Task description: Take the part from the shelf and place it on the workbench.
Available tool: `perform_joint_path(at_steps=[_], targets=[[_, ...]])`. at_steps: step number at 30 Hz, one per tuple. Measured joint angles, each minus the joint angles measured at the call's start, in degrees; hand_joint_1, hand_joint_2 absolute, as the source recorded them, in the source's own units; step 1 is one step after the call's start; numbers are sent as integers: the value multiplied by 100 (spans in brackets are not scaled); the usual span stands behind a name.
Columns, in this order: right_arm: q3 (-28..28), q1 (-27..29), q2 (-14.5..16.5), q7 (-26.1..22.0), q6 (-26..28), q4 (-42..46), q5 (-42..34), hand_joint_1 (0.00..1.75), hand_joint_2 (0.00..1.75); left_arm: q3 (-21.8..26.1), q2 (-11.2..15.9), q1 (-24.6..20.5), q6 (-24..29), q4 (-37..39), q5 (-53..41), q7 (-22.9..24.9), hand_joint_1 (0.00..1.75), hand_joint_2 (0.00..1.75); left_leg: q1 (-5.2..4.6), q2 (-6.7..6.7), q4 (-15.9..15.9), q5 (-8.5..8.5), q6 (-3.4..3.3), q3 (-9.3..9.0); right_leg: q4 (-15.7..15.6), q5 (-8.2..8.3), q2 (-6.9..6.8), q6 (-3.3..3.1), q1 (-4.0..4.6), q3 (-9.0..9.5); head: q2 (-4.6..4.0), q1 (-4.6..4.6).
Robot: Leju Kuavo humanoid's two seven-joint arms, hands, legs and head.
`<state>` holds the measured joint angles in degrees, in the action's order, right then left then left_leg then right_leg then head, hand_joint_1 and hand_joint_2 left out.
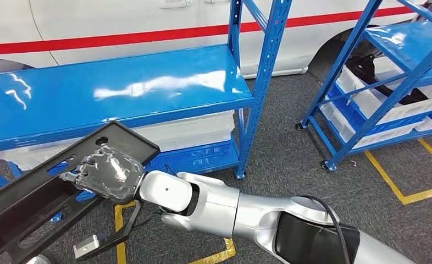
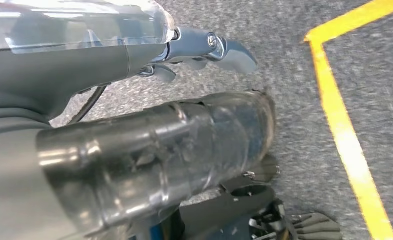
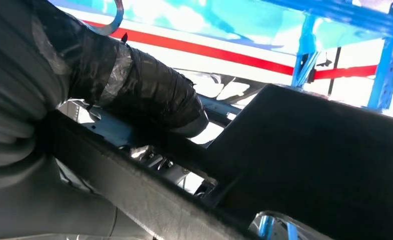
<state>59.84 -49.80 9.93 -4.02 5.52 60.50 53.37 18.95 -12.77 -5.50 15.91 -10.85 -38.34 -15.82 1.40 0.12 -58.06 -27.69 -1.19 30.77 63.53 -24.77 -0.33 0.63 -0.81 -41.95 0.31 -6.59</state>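
Low at the left of the head view, the right hand is clamped over the upper edge of the part, a long black moulded panel with slots and a round hole near its top corner. The panel is carried tilted, clear of the blue shelf, whose top board lies bare behind it; holding it by one end with the arm crossed over the body probably keeps its length away from the uprights while it is moved. White bins sit on the lower level. A second blue rack stands well apart to the right, a white vehicle with a red stripe is parked behind both, and the floor is grey carpet with yellow tape lines. No workbench can be identified, so placement appears not yet done. From the left wrist camera, the left hand hangs over the carpet beside a yellow line; its fingers are loosely apart and appear to hold nothing, though blur limits certainty. From the right wrist camera, the hand's taped dark finger lies across the panel's rim, confirming a wrapped grip, with blue shelf posts beyond.
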Motion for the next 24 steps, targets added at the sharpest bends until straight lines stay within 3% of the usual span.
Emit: perform_joint_path(at_steps=[2,3,4,5,7,9,10,11,13,14,17,18,19,20,21,22,24], targets=[[0,2,-8,0,2,-1,0,175,175,0,1,-4,0,-1,-2,1,0,0,-19,10,-9,155,-48,183,703,-605,10,25,-1,-153,0,1],[0,5,-13,1,3,-1,0,175,175,0,1,-2,1,-1,-4,1,0,0,-30,13,-17,228,-52,283,1028,-740,12,31,1,-181,1,1],[0,8,-19,1,4,-2,0,175,175,0,1,0,3,-1,-8,2,0,0,-40,15,-27,295,-50,381,1214,-730,12,28,2,-141,1,1],[0,11,-25,1,5,-2,0,175,175,0,1,1,6,-1,-12,2,0,0,-50,18,-38,361,-44,479,1232,-618,13,13,5,-17,1,1],[0,12,-30,1,8,1,0,175,175,0,-3,1,10,-1,-19,1,0,0,-65,16,-55,483,-23,636,728,-390,23,-63,25,507,1,2],[-2,4,-23,0,13,11,0,175,175,0,-13,-1,12,-1,-22,-27,0,0,-77,12,-58,587,27,718,-70,-467,32,-153,70,1110,2,3],[-3,-3,-21,0,15,16,0,175,175,0,-18,-3,13,-1,-23,-55,0,0,-70,14,-48,633,60,730,-344,-542,35,-184,97,1275,2,1],[-4,-7,-20,0,17,19,0,175,175,0,-20,-9,14,-1,-21,-83,0,44,-61,15,-24,682,102,736,-484,-576,32,-202,119,1327,2,1],[-4,-9,-22,-1,20,15,0,175,175,1,-22,-13,28,-1,-9,-114,0,131,-42,12,-1,715,177,757,-564,-474,19,-250,103,1274,1,0],[-4,-9,-23,-1,20,13,0,175,175,3,-23,-9,47,-1,-5,-115,0,175,-37,7,-65,613,207,794,-590,-408,10,-283,84,1242,1,3],[-4,-1,-22,0,19,5,2,175,175,7,-22,7,126,-1,-37,-113,0,175,-20,-1,-876,-141,271,1036,-620,-224,-11,-346,61,1075,0,6],[-4,8,-22,1,20,3,6,175,175,7,-21,8,144,-1,-55,-118,0,175,-14,-1,-1224,-298,295,1112,-612,-174,-18,-346,61,1010,1,5],[-4,19,-23,2,23,2,12,175,175,7,-21,8,158,-1,-71,-126,0,175,-8,0,-1456,-315,315,1134,-599,-130,-24,-338,59,947,1,5],[-4,30,-24,1,28,1,19,175,175,7,-19,8,166,-1,-80,-136,0,175,0,1,-1512,-228,332,1075,-578,-92,-29,-323,55,886,1,5],[-4,37,-24,1,37,0,23,175,175,7,-15,9,169,-1,-82,-145,0,175,10,5,-1330,-85,343,895,-549,-66,-31,-307,47,828,2,5],[-4,42,-25,0,52,2,27,175,175,7,-10,8,172,-1,-84,-151,0,175,21,9,-967,25,350,634,-509,-51,-33,-288,40,777,2,5],[-5,43,-24,0,88,5,28,175,175,7,-4,3,172,-1,-91,-158,0,175,7,3,-263,63,332,157,-430,-33,-36,-238,47,692,2,5]])
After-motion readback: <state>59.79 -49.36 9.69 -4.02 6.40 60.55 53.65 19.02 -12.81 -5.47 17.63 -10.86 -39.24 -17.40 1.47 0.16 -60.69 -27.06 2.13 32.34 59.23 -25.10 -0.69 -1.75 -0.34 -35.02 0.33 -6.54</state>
